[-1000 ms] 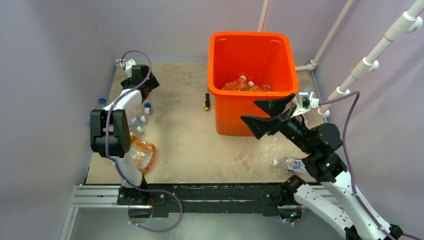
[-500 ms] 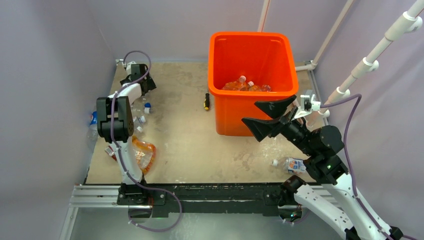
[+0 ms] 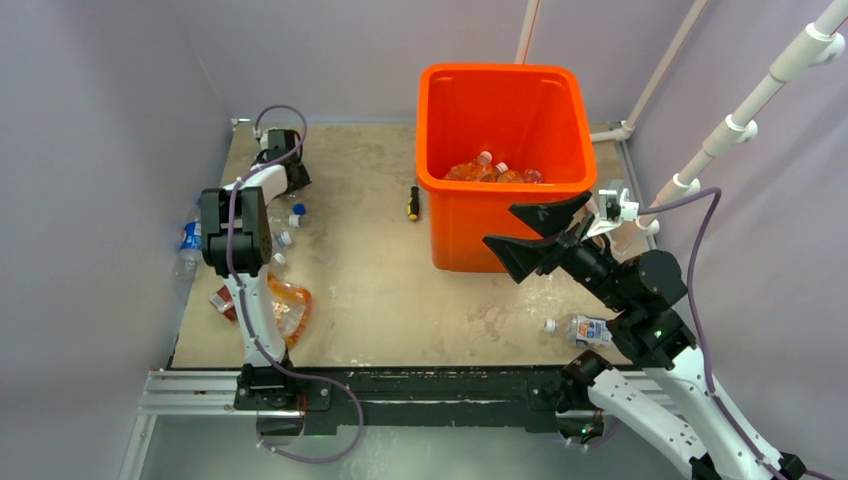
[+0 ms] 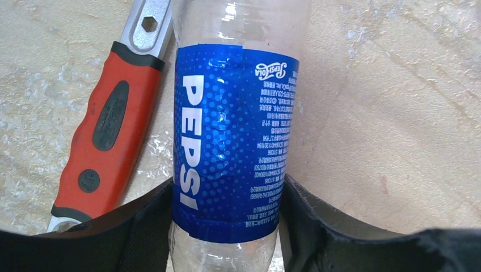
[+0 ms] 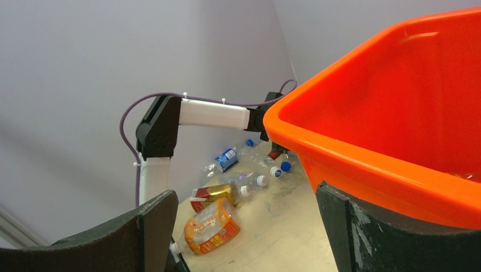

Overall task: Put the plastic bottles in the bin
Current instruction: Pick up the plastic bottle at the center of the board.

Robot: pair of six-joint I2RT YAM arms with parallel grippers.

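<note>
A clear Pepsi bottle with a blue label lies on the table in the left wrist view. My left gripper is closing on it, with a finger on each side of the label. From above, that gripper sits low at the far left. More plastic bottles lie along the left edge: a blue-labelled one, a red one and an orange one. Another bottle lies by the right arm. The orange bin holds several bottles. My right gripper hangs open and empty beside the bin's front right corner.
A red-handled wrench lies right beside the Pepsi bottle. A small screwdriver lies left of the bin. Purple walls close in the table on three sides, and white pipes slant at the right.
My left arm lowered toward the table and its jaws closed in on the Pepsi bottle. The right arm barely moved.
</note>
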